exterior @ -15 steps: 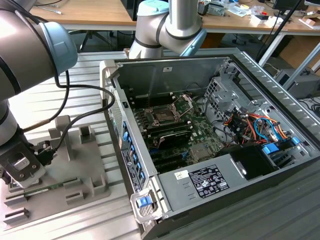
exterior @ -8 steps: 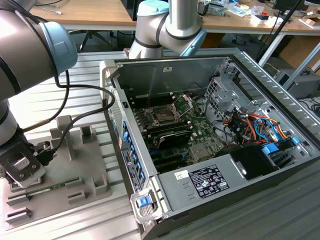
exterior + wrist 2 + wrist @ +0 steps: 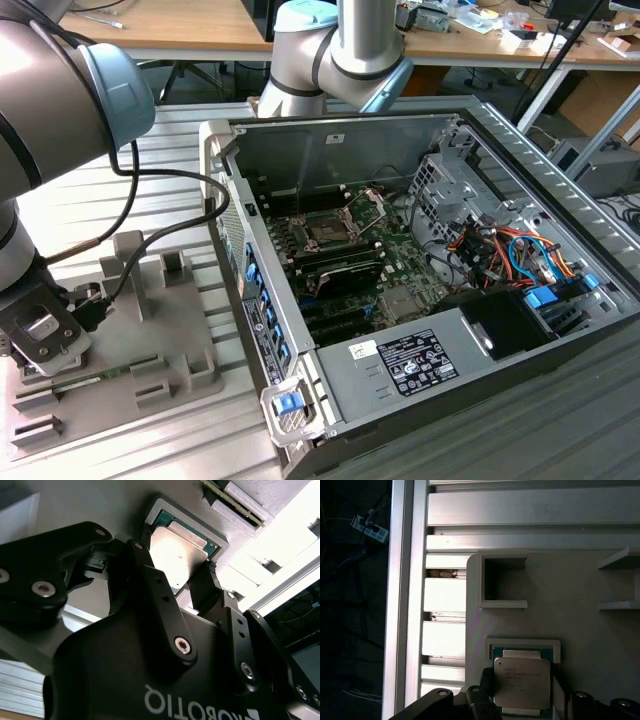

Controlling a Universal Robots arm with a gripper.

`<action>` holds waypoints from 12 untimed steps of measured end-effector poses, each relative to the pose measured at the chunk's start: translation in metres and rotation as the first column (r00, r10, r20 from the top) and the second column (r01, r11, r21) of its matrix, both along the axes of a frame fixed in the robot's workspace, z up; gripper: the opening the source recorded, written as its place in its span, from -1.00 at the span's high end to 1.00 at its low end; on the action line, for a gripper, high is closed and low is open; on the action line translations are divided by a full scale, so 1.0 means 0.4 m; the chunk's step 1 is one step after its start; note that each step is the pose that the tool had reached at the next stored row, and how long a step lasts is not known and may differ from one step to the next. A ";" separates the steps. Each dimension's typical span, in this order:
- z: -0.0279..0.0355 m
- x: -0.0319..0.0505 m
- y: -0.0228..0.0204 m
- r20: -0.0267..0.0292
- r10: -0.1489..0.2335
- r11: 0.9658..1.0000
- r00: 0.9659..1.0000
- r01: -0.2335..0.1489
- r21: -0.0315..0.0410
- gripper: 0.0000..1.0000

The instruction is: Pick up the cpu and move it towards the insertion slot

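The cpu (image 3: 521, 682), a flat square chip with a silvery top and a thin green rim, lies in a shallow nest of the grey holder plate (image 3: 580, 625). My gripper (image 3: 521, 686) straddles it, its black fingers (image 3: 144, 550) pressed against two opposite edges of the cpu (image 3: 177, 545). In the exterior view the gripper (image 3: 45, 345) hangs low over the holder plate (image 3: 170, 330) at the exterior view's left. The insertion slot (image 3: 328, 230), a dark square framed in shiny metal, sits on the motherboard inside the open computer case (image 3: 400, 370), well off to the exterior view's right.
A thin green memory stick (image 3: 90, 378) lies in a groove of the holder plate close to the gripper. Raised grey blocks (image 3: 130, 270) stand on the plate. Bundled coloured cables (image 3: 500, 250) and a drive cage fill the case's far side. The case wall (image 3: 255, 300) rises between plate and motherboard.
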State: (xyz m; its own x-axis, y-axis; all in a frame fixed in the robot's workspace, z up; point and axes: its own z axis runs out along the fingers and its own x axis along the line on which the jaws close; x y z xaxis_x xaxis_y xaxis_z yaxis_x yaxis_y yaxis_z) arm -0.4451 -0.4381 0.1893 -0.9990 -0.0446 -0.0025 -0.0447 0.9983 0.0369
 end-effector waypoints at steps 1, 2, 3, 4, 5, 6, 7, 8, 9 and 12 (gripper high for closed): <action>0.000 0.000 0.000 0.000 0.000 1.000 1.000 0.000 0.000 -0.09; 0.000 0.000 0.000 0.000 0.000 1.000 1.000 0.000 0.000 -0.09; 0.000 0.000 0.000 0.000 0.000 1.000 1.000 0.000 0.000 -0.09; 0.000 0.000 0.000 0.000 0.000 1.000 1.000 0.000 0.000 -0.09; 0.001 0.000 0.000 0.001 0.000 1.000 1.000 0.000 0.000 -0.09; 0.003 0.000 0.000 0.001 0.000 1.000 1.000 0.000 0.000 -0.09; 0.006 0.000 0.000 0.000 0.000 1.000 1.000 0.000 0.000 -0.09; 0.008 0.000 0.000 0.000 0.000 1.000 1.000 0.000 0.000 -0.09; 0.012 0.000 0.000 0.000 0.000 1.000 1.000 0.000 0.000 -0.09; 0.023 0.000 0.000 0.000 0.000 1.000 1.000 0.000 0.000 -0.09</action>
State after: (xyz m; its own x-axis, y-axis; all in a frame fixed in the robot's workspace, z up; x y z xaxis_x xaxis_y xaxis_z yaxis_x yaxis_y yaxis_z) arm -0.4451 -0.4381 0.1987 -0.9990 -0.0447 -0.0026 -0.0448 0.9983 0.0370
